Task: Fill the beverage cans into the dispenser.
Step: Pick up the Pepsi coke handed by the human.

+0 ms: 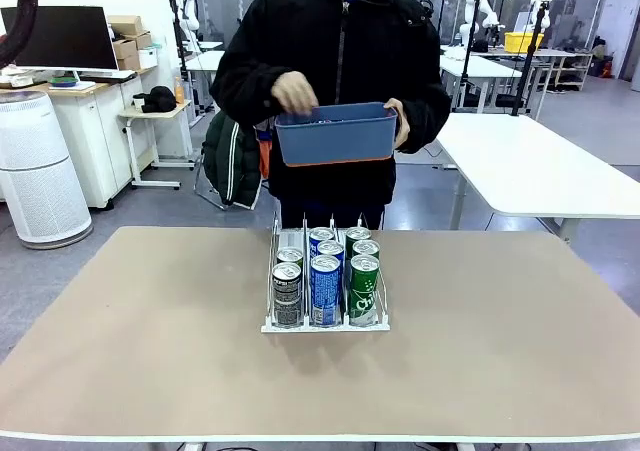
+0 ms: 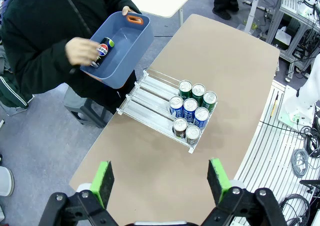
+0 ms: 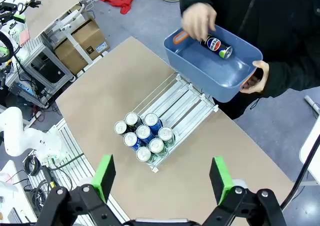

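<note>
- Tabletop [image 1: 150,351]: broad tan surface, bare on all sides of the rack, with ample open room to left, right and near edge for either arm to approach.
- Person [image 1: 335,61]: stands at the far edge, holding a blue bin [image 1: 335,136] clear of the tabletop with one hand while the other hand [image 2: 80,50] reaches inside, judged to be fetching a can.
- Dispenser [image 1: 275,241]: sits mid-tabletop toward the far side, lanes running away from the robot; far ends of the lanes are unfilled.
- Beverage cans [image 1: 325,286]: eight stand upright at the near end, two black, three blue, three green, sorted one colour per lane.
- Loose can [image 3: 216,44]: lies on its side in the bin.
- Left gripper [image 2: 160,178]: fingers fully apart, holding nothing, high above the tabletop.
- Right gripper [image 3: 162,176]: likewise wide apart and empty.
</note>
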Action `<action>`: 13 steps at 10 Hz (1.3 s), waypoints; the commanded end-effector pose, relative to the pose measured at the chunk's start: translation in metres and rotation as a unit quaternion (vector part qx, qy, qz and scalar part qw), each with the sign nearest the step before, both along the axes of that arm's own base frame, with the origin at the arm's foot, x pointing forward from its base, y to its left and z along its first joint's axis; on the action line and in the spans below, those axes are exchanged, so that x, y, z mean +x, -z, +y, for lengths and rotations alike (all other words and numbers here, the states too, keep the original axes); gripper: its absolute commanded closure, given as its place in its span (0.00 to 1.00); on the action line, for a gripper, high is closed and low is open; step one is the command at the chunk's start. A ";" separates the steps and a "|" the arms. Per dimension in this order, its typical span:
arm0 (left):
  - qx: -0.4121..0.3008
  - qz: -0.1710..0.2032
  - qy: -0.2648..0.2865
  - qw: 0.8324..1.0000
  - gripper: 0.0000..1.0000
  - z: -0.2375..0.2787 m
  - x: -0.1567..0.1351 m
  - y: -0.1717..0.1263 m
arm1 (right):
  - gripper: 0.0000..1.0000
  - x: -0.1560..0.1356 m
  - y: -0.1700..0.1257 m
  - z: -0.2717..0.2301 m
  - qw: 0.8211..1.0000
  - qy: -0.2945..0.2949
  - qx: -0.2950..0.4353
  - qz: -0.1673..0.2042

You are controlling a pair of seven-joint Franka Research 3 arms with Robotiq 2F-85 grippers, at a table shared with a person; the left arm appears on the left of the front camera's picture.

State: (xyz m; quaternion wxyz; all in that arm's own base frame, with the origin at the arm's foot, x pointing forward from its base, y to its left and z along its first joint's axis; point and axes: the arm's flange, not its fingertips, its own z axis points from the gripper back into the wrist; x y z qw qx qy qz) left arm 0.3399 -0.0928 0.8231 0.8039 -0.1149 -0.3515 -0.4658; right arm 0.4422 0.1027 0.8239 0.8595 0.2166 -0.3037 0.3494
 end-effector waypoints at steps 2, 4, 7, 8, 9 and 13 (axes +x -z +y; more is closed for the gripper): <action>-0.001 -0.001 -0.002 1.000 0.00 0.001 0.000 0.001 | 0.00 -0.001 -0.001 -0.001 1.000 -0.002 0.003 -0.001; -0.001 -0.001 -0.002 1.000 0.00 0.001 0.000 0.001 | 0.00 -0.001 -0.001 -0.001 1.000 -0.002 0.003 -0.001; -0.001 -0.001 -0.002 1.000 0.00 0.001 0.000 0.001 | 0.00 -0.001 -0.001 -0.001 1.000 -0.002 0.003 -0.001; -0.001 -0.001 -0.002 1.000 0.00 0.001 0.000 0.001 | 0.00 -0.001 -0.001 -0.001 1.000 -0.002 0.003 -0.001; -0.001 -0.001 -0.002 1.000 0.00 0.001 0.000 0.001 | 0.00 -0.001 -0.001 -0.001 1.000 -0.002 0.003 -0.001; -0.001 -0.001 -0.002 1.000 0.00 0.001 0.000 0.001 | 0.00 -0.001 -0.001 -0.001 1.000 -0.002 0.003 -0.001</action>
